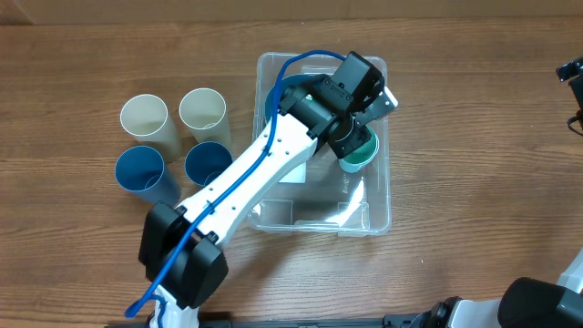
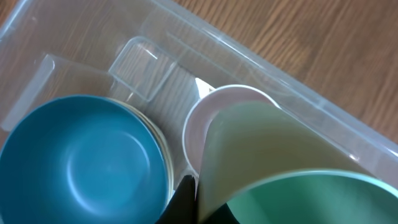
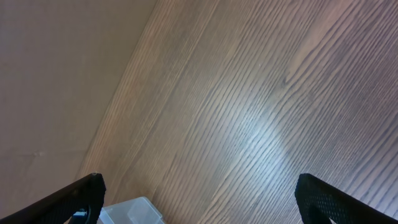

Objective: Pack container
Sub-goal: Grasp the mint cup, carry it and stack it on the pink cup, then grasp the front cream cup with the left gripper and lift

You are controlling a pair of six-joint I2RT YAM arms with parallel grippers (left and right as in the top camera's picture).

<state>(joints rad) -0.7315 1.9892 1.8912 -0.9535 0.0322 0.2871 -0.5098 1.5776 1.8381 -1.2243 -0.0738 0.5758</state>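
The clear container (image 1: 378,214) stands at the table's middle; its wall shows in the left wrist view (image 2: 298,93) and a corner shows in the right wrist view (image 3: 130,211). My left gripper (image 2: 198,186) reaches into it and is shut on the wall of a green cup (image 1: 360,155), held tilted over the container's right half (image 2: 298,199). Just beyond the green cup a pink cup (image 2: 205,118) sits inside. A blue bowl (image 2: 81,162) rests on a cream bowl in the container's far left part. My right gripper (image 3: 199,193) is open and empty over bare table at the far right (image 1: 572,73).
Left of the container stand two cream cups (image 1: 146,117) (image 1: 203,111) and two blue cups (image 1: 139,170) (image 1: 208,164), all upright. The left arm crosses the container's left wall from the front left.
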